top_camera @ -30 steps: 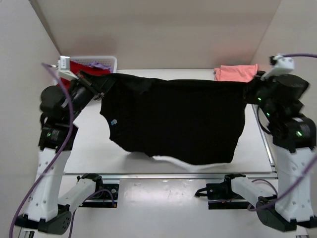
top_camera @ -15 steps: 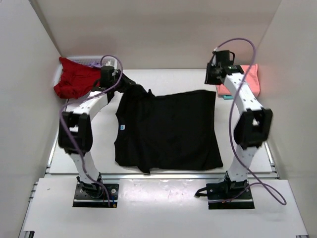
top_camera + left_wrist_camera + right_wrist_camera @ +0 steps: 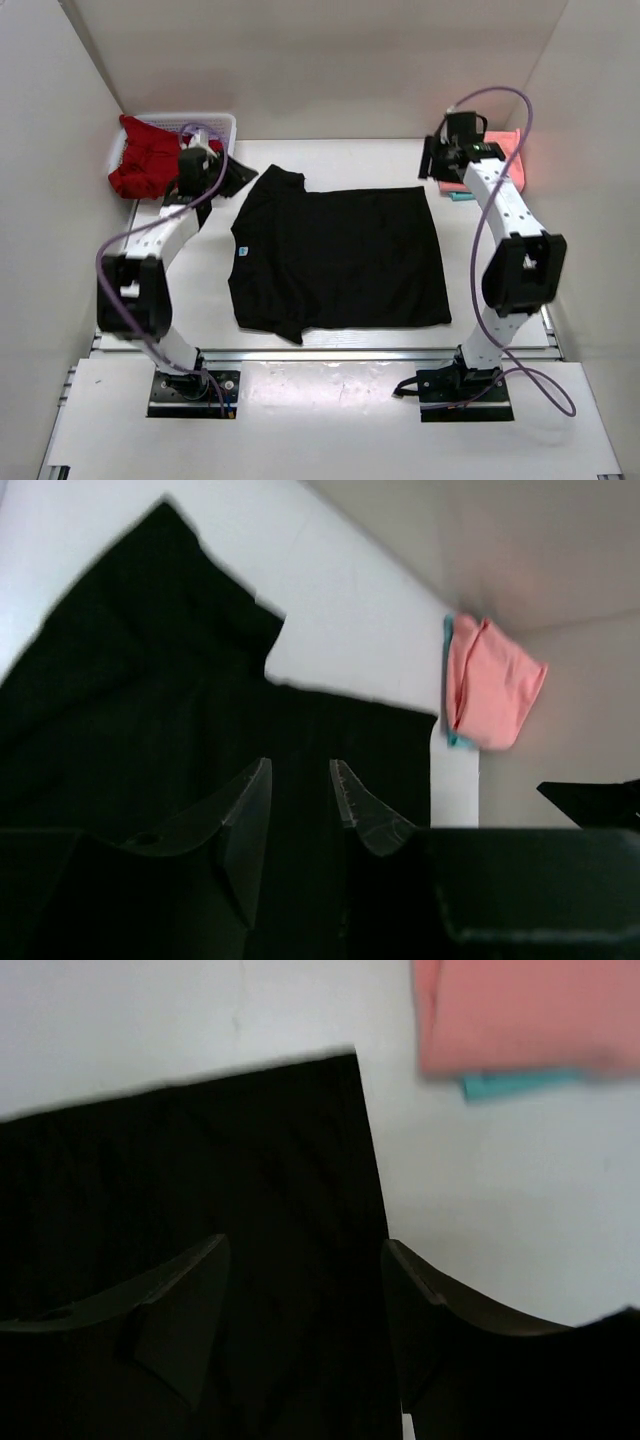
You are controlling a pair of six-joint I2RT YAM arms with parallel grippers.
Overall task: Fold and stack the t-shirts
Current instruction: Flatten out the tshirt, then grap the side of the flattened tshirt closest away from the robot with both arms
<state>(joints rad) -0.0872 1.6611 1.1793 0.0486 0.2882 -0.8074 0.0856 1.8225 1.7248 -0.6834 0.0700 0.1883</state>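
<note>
Three shirts are showing, and most of the folding seems to be waiting. The black shirt (image 3: 340, 255) is lying spread flat in the middle of the tabletop (image 3: 330, 160), its small blue label showing, and is not yet folded. The pink shirt (image 3: 505, 145) is sitting in the far right corner, apparently folded and lying on top of a teal cloth. The red shirt (image 3: 145, 165) is hanging bunched over the white basket (image 3: 215, 122) at the far left, seemingly untouched.

The left gripper (image 3: 300, 770) is hovering near the black shirt's far sleeve, its jaws parted and gripping nothing. The right gripper (image 3: 305, 1250) is hovering near the far right corner, its jaws spread wide and likewise empty.

The black shirt's far and right edges are running straight, while its near left corner is looking rumpled. Its near edge is lying close to the tabletop's rim, leaving little room there. Bare tabletop is lying open on both sides for folding. The right arm is working just beside the pink shirt, so that one could get nudged.
</note>
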